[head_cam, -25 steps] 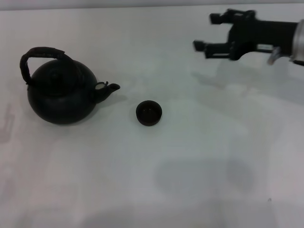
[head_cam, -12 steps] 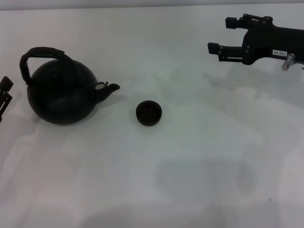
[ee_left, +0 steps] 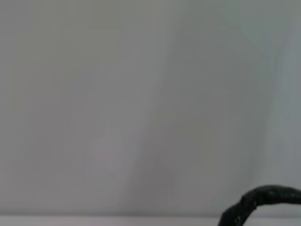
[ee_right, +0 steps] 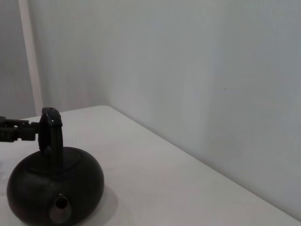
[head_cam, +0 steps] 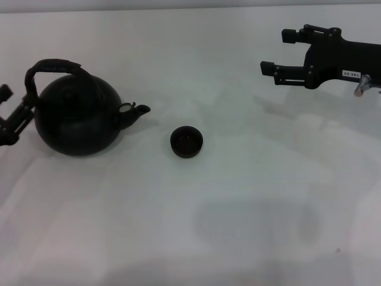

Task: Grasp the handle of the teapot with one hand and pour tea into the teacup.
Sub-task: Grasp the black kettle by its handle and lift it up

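The black teapot point(head_cam: 74, 116) stands at the table's left, spout point(head_cam: 136, 111) pointing right toward the teacup point(head_cam: 186, 141). Its arched handle point(head_cam: 50, 67) rises over the lid. My left gripper point(head_cam: 7, 116) is at the left edge, open, just left of the teapot and not touching it. My right gripper point(head_cam: 278, 52) hovers open and empty at the far right, well away from both. The right wrist view shows the teapot point(ee_right: 54, 188), its handle point(ee_right: 49, 134) and the left gripper point(ee_right: 14, 131) behind it. A piece of the handle point(ee_left: 263, 200) shows in the left wrist view.
The white table point(head_cam: 238, 196) stretches wide in front of and to the right of the cup. A pale wall point(ee_right: 188, 70) stands behind the table's far edge.
My left gripper has come in from the left edge and lowered toward the teapot's handle. The right gripper has drawn back to the right and now holds still. Teapot and cup have not moved.
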### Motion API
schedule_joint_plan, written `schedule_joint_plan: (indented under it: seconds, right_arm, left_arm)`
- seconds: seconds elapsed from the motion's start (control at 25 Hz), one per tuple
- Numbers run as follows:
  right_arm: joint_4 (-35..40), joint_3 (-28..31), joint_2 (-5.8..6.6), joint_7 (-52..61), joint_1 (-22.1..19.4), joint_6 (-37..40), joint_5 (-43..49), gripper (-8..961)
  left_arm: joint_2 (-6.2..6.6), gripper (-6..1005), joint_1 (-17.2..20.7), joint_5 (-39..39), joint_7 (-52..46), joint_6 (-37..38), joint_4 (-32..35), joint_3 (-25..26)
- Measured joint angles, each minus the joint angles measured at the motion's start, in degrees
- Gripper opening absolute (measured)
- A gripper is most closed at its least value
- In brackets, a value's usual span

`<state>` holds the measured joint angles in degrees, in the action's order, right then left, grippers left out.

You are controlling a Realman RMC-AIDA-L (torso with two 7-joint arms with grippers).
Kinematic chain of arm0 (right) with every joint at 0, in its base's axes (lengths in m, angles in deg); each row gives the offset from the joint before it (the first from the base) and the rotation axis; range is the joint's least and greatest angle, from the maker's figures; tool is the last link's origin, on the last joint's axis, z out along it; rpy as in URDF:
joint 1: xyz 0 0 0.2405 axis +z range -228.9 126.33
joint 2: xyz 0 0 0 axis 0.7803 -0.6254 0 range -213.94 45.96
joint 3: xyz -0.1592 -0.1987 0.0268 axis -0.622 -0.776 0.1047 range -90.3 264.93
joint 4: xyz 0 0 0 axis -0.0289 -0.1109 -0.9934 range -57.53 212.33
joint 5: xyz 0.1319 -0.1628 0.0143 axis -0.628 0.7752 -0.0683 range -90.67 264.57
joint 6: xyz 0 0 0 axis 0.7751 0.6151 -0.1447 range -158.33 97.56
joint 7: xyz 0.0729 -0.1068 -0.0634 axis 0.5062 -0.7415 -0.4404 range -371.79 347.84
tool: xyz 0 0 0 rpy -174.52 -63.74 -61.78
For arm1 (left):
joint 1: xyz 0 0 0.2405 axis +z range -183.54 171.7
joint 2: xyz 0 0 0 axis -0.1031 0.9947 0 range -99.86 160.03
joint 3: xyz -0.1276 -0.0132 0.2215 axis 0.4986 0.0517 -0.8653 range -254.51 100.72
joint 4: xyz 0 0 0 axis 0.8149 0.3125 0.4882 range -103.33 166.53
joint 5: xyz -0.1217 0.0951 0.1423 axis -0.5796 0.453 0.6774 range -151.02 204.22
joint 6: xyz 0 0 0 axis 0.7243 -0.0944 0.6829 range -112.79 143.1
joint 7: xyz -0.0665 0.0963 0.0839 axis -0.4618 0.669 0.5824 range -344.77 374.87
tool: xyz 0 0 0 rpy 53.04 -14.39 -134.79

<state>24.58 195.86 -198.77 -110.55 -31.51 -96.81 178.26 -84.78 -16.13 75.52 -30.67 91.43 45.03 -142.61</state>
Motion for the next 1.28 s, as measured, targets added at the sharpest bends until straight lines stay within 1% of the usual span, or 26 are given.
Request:
schedule_joint_plan:
  seconds: [0.2,0.56,0.76,1.08,1.16,1.28]
  right_arm:
    - [0.0,0.0,0.0,-0.2,0.0,0.0,0.0,856]
    - [0.7,0.8,0.0,-0.8,0.0,0.1,0.0,855]
    - [0.7,0.8,0.0,-0.8,0.0,0.1,0.0,855]
    - [1.0,0.8,0.0,-0.9,0.0,0.2,0.0,852]
    - [1.4,1.0,0.0,-1.1,0.1,0.3,0.0,850]
    - [1.9,1.3,0.0,-1.5,0.2,0.4,0.0,850]
  left_arm:
    - [0.03,611,-0.9,3.5,-2.8,-2.6,2.0,0.1]
    - [-0.37,610,-1.2,3.5,-5.2,-6.8,4.6,0.3]
    - [-0.27,607,-2.1,3.9,-6.5,-7.8,4.8,0.2]
    - [-0.35,535,-3.8,6.1,-8.0,-9.1,5.0,0.3]
    - [-0.61,516,-4.0,6.3,-8.1,-9.1,5.0,0.2]
    - [-1.48,489,-3.9,6.3,-7.6,-9.1,5.0,0.3]
